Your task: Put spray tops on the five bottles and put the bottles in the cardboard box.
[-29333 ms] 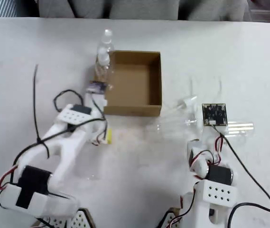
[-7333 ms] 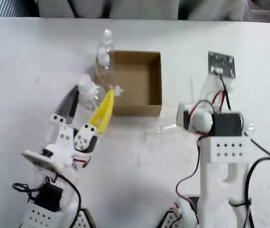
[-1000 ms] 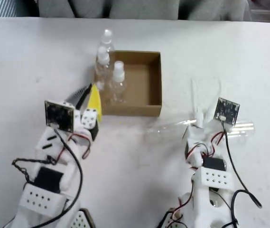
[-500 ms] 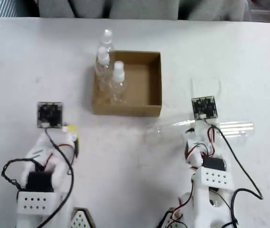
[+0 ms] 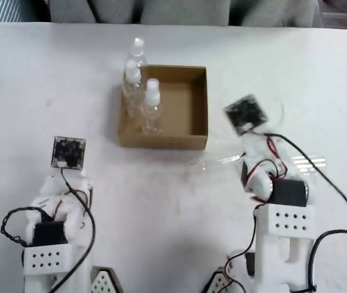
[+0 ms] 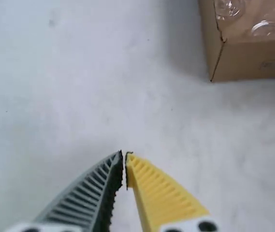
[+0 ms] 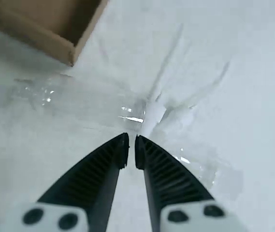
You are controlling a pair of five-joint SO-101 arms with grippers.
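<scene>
right gripper (image 7: pixel 131 145) hangs low over the table (image 5: pixel 39 73), black jaws pinched almost together, nothing in them. its tips aim at a spray top (image 7: pixel 152 114) lying on its side just ahead, with the thin dip tube trailing away from it. a clear bottle (image 7: pixel 38 92) lies flat near the corner of the cardboard box (image 5: pixel 161 139) and looks uncapped. a second clear bottle (image 7: pixel 209 169) lies on the other side of the top, nearer the arm.

my read is that the step is grabbing the clear bottle near the box, so the jaws need to spread first or they can't take anything. i'd go for the chunky white head, not the tube, which looks like it'd bend or slip out. come straight down too, so the tips don't nudge either bottle. those look like they'd roll.

left gripper (image 6: pixel 124 162) is clamped on nothing over bare table, apart from the box. a capped bottle (image 5: pixel 152 104) stands inside the box. two more capped bottles (image 5: pixel 132 82) stand at its left wall, can't tell if in or out.
</scene>
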